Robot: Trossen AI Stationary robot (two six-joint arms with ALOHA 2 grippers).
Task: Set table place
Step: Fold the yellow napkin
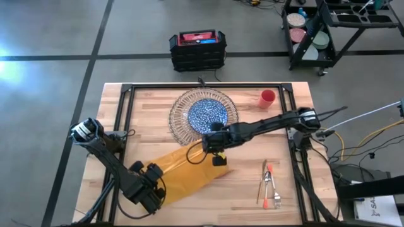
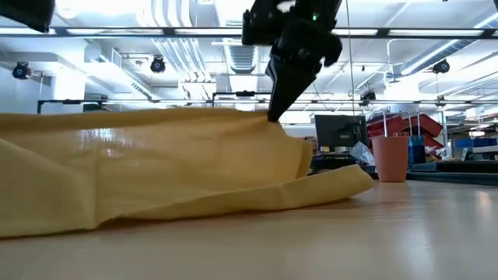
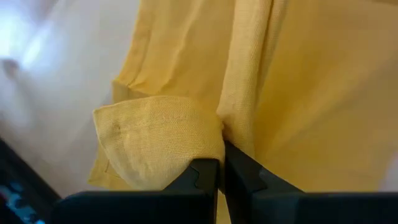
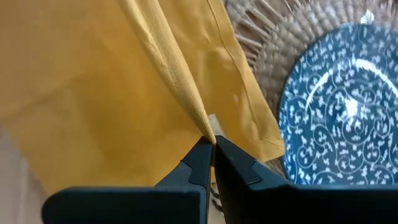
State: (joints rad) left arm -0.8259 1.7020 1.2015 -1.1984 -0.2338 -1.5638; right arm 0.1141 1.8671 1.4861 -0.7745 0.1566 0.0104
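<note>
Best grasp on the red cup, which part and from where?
Red cup stands upright, mouth up, apart from the ribbed glass charger. Probably best: right gripper, from above, one finger inside, pinching the rim; it must first release the napkin.

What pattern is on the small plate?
Blue with white swirls on the plate; clearest in the right wrist view.

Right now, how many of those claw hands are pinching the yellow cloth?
2. The left gripper pinches the yellow napkin at its near-left end; the right gripper pinches a fold at its far end, beside the blue-patterned plate.
</note>
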